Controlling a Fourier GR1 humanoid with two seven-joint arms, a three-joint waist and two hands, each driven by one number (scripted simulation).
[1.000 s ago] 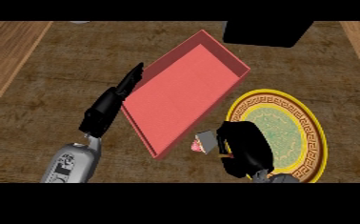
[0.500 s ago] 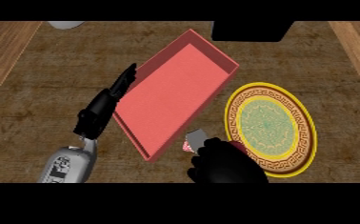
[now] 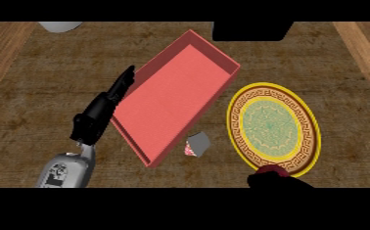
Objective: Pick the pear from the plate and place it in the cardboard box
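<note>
Right hand: the black right hand [image 3: 278, 180] shows only a little, at the bottom edge, just below the plate. It is a dark lump, and I cannot tell if its fingers are apart or together.
Pear: I cannot say for sure where the pear is. A small dark red bit [image 3: 271, 169] sits at the top of the right hand, touching the plate's near rim. I cannot tell what it is.
Left hand: the black left hand [image 3: 101, 114] is on a grey forearm [image 3: 66, 170] that comes up from the bottom left. Its fingers [image 3: 124, 80] are straight and together, pointing up and away. They lie right along the left wall of the box and hold nothing.
Small thing: a little grey and pink block [image 3: 196, 145] lies on the counter, between the near corner of the box and the plate.
Plate: the round plate with a yellow rim, a dark patterned ring and a green middle [image 3: 312, 126] lies flat on the counter, to the right of the box. Nothing lies on its green middle.
Box: the flat, open red cardboard box [image 3: 180, 99] lies slanted on the counter, with one corner far away and one corner near. Nothing shows inside it.
Counter: the brown wooden counter [image 3: 51, 82] carries all of these things.
Far edge: a black block [image 3: 253, 30] stands at the top, behind the box. A pale grey round thing [image 3: 60, 26] peeks in at the top left.
</note>
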